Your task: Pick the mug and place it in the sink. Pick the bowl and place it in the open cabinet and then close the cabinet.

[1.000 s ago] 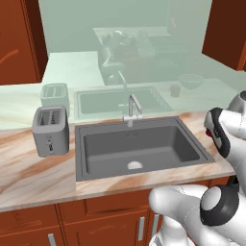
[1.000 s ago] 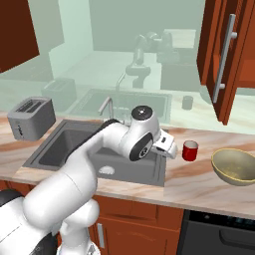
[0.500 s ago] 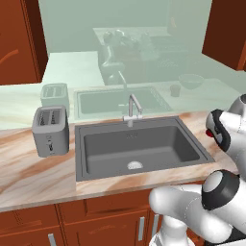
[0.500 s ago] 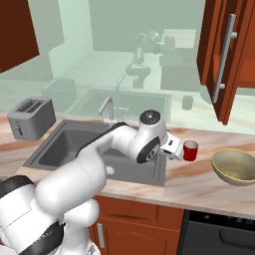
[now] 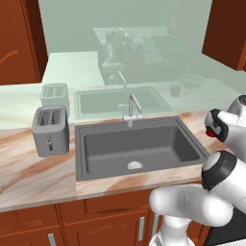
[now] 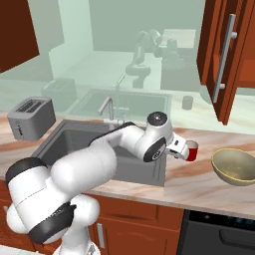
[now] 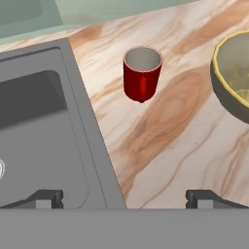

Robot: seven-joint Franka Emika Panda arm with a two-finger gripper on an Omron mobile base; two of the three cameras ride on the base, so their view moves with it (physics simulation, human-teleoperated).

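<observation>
While the gripper hangs wide open, mug upright on the counter — between sink and bowl, untouched.

toaster | grey, upright | on marble counter | left of basin

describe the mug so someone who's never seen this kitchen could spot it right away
Start at the big dark grey sink set in the marble-patterned counter. Just past the sink's right edge the mug stands upright on the counter, with the bowl further right. It is small and bright red; the bowl is wide and olive-tan.
</observation>
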